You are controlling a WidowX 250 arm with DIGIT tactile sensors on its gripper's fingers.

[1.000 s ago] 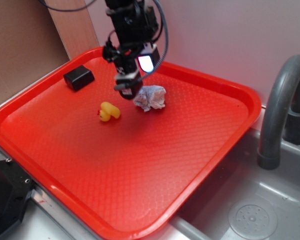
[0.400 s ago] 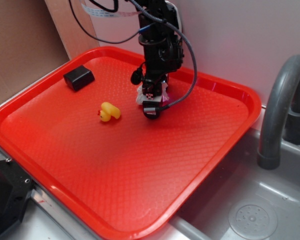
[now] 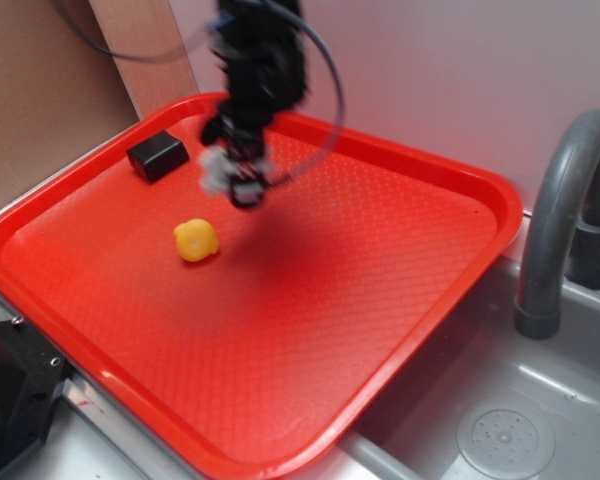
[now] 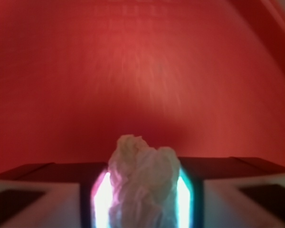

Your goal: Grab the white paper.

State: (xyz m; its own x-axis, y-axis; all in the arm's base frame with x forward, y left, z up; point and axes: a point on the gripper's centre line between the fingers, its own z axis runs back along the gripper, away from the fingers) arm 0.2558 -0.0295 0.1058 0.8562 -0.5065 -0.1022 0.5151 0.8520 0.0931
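The white paper (image 4: 142, 183) is a crumpled wad pinched between my two lit fingers in the wrist view. It sticks out past the fingertips over the red tray (image 4: 133, 71). In the exterior view my gripper (image 3: 232, 178) is blurred and hangs above the tray's back left part, shut on the pale wad of white paper (image 3: 217, 170). The paper is lifted off the tray surface.
A yellow rubber duck (image 3: 196, 240) lies on the red tray (image 3: 380, 300) in front and left of the gripper. A small black box (image 3: 158, 155) sits near the tray's back left rim. A grey faucet (image 3: 565, 210) and sink (image 3: 500, 420) are at the right.
The gripper came down on the paper, shut on it, then rose and moved left with it. The duck has shifted left and turned.
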